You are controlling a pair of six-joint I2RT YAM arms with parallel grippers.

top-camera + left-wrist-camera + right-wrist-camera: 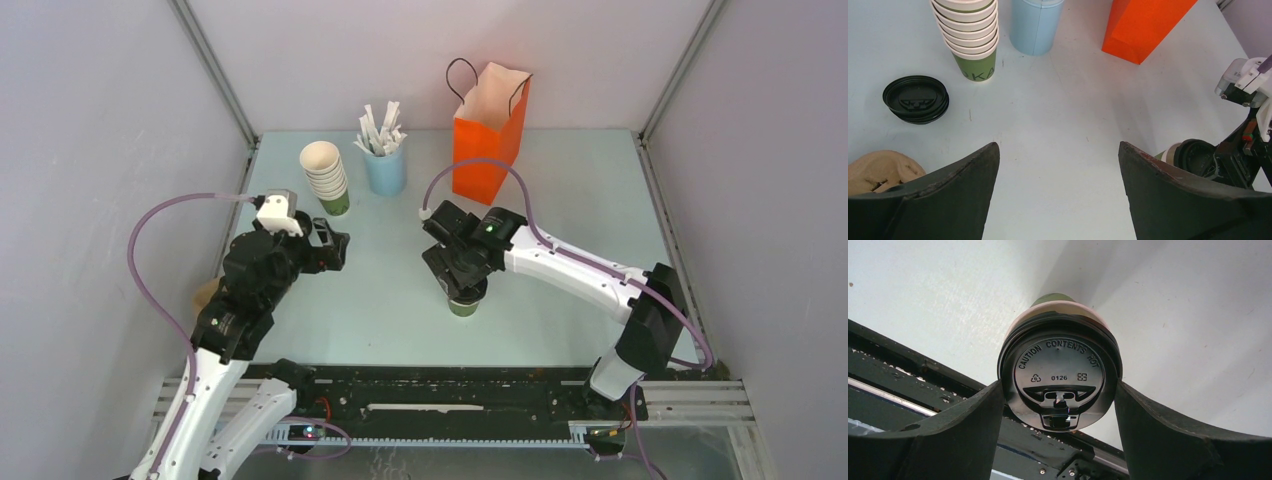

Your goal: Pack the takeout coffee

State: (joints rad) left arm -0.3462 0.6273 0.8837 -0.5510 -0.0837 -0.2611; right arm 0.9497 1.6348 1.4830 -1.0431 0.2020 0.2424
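The takeout coffee (pixel 465 305) is a small green cup with a black lid (pixel 1060 377), standing upright on the table near the front middle. My right gripper (pixel 462 285) is right above it, and its two fingers touch opposite edges of the lid in the right wrist view (pixel 1058 386). The cup also shows at the right edge of the left wrist view (pixel 1193 157). My left gripper (pixel 335 250) is open and empty above the table at the left (pixel 1058 145).
An open orange paper bag (pixel 490 135) stands at the back middle. A stack of cream-and-green cups (pixel 325 175) and a light blue cup of white sticks (pixel 385 165) stand at the back left. Black lids (pixel 915 98) and a brown crumpled thing (pixel 878 170) lie left.
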